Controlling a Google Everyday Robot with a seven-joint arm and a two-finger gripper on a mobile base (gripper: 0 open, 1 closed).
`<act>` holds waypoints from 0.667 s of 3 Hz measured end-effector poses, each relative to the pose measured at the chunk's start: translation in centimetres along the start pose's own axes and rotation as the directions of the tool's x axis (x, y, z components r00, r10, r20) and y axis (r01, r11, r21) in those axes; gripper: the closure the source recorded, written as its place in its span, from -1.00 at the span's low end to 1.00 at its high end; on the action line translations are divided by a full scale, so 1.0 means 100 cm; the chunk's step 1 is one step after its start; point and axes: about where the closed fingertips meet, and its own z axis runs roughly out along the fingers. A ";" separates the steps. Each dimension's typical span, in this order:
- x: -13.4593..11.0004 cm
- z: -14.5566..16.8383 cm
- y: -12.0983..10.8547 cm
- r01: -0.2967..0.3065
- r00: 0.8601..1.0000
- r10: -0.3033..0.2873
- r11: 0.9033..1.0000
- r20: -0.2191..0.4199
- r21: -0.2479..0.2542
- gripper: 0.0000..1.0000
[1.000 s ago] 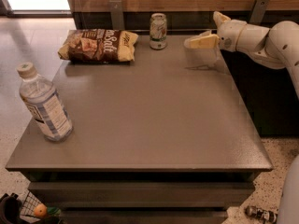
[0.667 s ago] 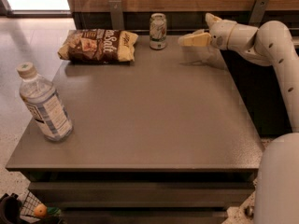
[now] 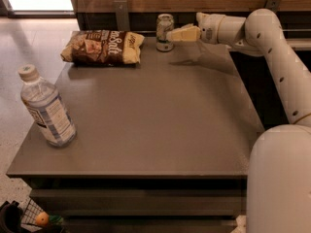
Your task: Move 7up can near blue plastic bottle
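The 7up can, small and silvery with faint green markings, stands upright at the far edge of the grey table, just right of the chip bag. The blue plastic bottle, clear with a white cap and printed label, stands at the table's left front. My gripper reaches in from the right at the can's height, its tip right beside the can's right side. I cannot tell if it touches the can. The bottle is far from both the can and the gripper.
A brown-and-yellow chip bag lies at the far left of the table, close to the can. A wooden wall with metal brackets runs behind the table. My white arm spans the right side. A basket sits on the floor, lower left.
My gripper has moved left along the table's far edge, from well right of the can to right beside it. The can, bottle and bag have not moved.
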 end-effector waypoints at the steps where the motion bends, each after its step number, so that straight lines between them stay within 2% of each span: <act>1: -0.002 0.021 0.016 -0.034 0.999 0.033 0.999 -0.008 -0.020 -1.00; 2: -0.003 0.038 0.022 -0.062 0.998 0.062 0.998 0.013 -0.028 -1.00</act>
